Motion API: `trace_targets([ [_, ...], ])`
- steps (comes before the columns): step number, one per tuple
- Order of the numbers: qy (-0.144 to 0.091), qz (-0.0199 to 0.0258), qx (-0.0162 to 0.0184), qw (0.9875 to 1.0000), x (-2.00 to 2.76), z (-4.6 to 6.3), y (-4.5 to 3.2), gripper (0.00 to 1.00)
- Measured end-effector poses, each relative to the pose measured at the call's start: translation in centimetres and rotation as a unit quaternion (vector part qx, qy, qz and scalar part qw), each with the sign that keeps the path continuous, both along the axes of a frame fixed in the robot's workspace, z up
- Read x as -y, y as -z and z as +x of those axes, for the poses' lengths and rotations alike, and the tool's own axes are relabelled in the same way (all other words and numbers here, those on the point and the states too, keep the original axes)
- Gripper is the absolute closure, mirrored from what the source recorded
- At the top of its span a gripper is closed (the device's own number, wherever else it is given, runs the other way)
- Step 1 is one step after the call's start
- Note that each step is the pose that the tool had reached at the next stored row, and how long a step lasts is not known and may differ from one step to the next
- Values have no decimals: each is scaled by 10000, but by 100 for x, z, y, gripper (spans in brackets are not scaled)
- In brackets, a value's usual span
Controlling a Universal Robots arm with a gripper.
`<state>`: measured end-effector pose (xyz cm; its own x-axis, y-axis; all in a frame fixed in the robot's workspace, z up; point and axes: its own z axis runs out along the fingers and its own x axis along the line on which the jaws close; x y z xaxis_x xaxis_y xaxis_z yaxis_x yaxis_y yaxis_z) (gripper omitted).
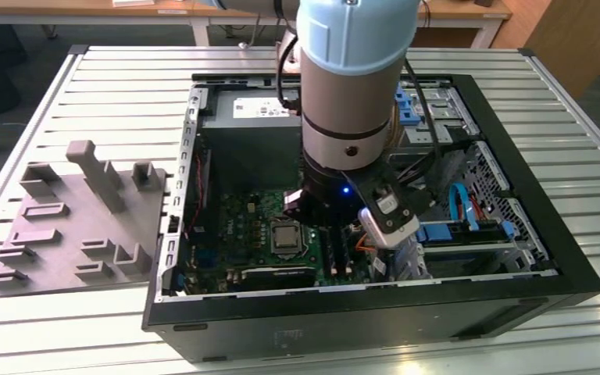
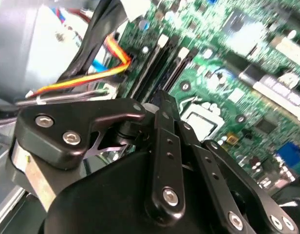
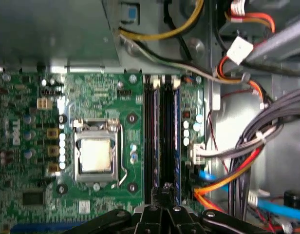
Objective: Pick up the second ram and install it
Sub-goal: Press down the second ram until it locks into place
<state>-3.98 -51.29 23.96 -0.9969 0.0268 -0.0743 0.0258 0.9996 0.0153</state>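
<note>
ram (image 3: 177, 141): thin blue-green edge standing on edge in the slots (image 3: 152, 136), beside the bare black ones, between CPU socket (image 3: 95, 155) and cable bundle (image 3: 228, 178). Looks seated, but I can't tell if the end latches are closed. Can't confirm it's the second stick either, since only one coloured edge reads clearly. Handling, my read: light, stiff, thin, and brittle at chips and contact edge. Hold it across the flat faces near mid-length or by the short ends, never on the contacts. Any push belongs on the top edge, straight down and evenly, as a tilt would bind it in the slot. Gripper (image 3: 164, 189) sits low inside the case (image 1: 383, 312), directly over the slot row at one end. Jaws are drawn together, nothing visible between them, so no stick in hand. Fingertip-to-slot contact can't be judged. In the exterior view the arm drops straight into the case over the motherboard (image 1: 248, 215).
</note>
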Motion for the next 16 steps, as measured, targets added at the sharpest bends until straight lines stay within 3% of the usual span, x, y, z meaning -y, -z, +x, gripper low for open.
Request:
trace_targets([
  [5, 0, 0, 0, 10000, -187, 0, 2, 89],
  [7, 0, -1, 0, 10000, -240, 0, 2, 89],
  [16, 0, 0, 0, 10000, -248, 0, -46, 89],
])
